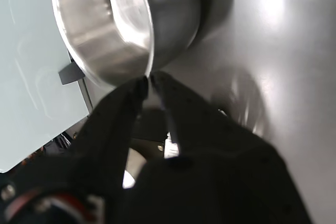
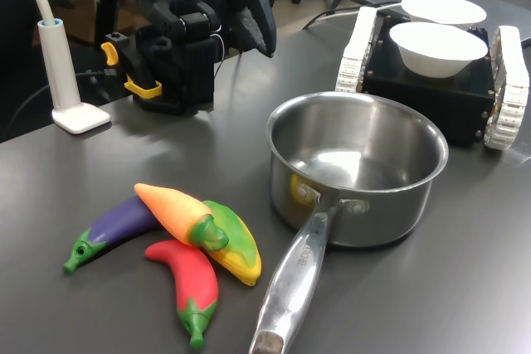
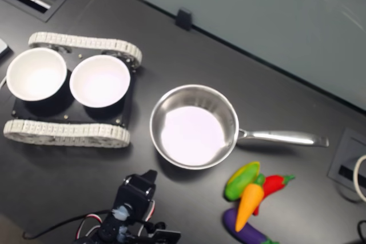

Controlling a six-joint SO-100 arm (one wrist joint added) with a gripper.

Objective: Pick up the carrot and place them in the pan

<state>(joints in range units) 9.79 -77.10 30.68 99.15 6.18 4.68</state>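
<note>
**Carrot on the toy pile, pan empty, gripper raised and nearly closed**

The carrot (image 2: pixel 172 206) lies on the dark table (image 2: pixel 99 155), resting across a small heap of toy vegetables. In the first exterior view its orange body runs from upper left to lower right, and its green stem end sits on the corn (image 2: pixel 234 242). The eggplant (image 2: pixel 116 225) lies under its pointed end, and the chili (image 2: pixel 189 278) lies just in front, touching the heap. In the second exterior view the carrot (image 3: pixel 249 203) points down, with the corn (image 3: pixel 241 179), chili (image 3: pixel 273 184) and eggplant (image 3: pixel 245 227) around it.

The pan (image 2: pixel 357 167) stands upright on the table, near the heap but apart from the carrot. It holds nothing. Its long handle reaches toward the camera in the first exterior view, passing just beside the corn. In the second exterior view the pan (image 3: pixel 194 127) has its handle pointing to the second exterior view's right, above the toys.

The gripper (image 1: pixel 147 83) is black, and in the wrist view its two fingertips almost meet, with only a thin gap and nothing between them. It is above the table, with the pan (image 1: pixel 105 30) just beyond its tips. In the first exterior view the arm (image 2: pixel 199 14) rises at the back, well apart from the carrot.

Two white bowls (image 2: pixel 436 47) sit on a black tracked base (image 2: pixel 431 93) behind the pan.
</note>
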